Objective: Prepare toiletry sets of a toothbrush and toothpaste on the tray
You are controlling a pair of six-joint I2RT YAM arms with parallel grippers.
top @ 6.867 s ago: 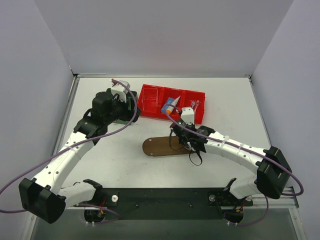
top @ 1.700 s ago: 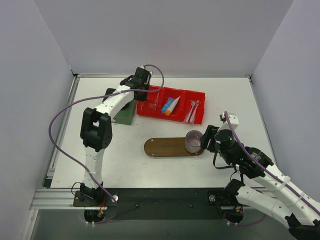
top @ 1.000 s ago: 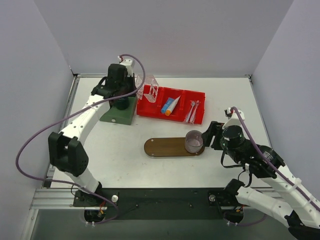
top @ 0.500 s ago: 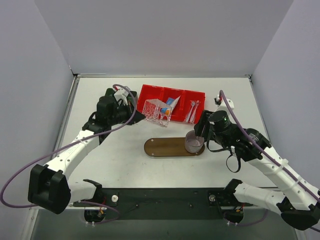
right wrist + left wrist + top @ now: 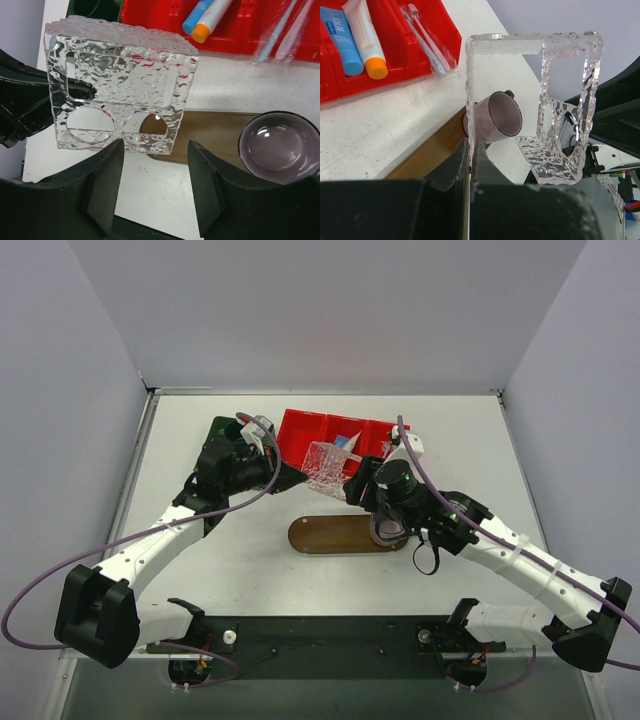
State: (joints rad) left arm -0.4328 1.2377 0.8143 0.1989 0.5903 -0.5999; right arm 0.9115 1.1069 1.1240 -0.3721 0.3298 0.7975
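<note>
While the left gripper [image 5: 471, 150] pinched the clear holder [image 5: 328, 468] by one edge, the tray [image 5: 325, 535] lay lengthwise left to right, the pink mug [image 5: 500, 115] upright on its right end. The right gripper [image 5: 155, 150], fingers spread, had swung in toward the holder.

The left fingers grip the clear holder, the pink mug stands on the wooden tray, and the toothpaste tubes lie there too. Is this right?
One thing is wrong: the toothpaste tubes lie in the red bin, not on the tray, as the left wrist view shows. The holder and mug are right.
</note>
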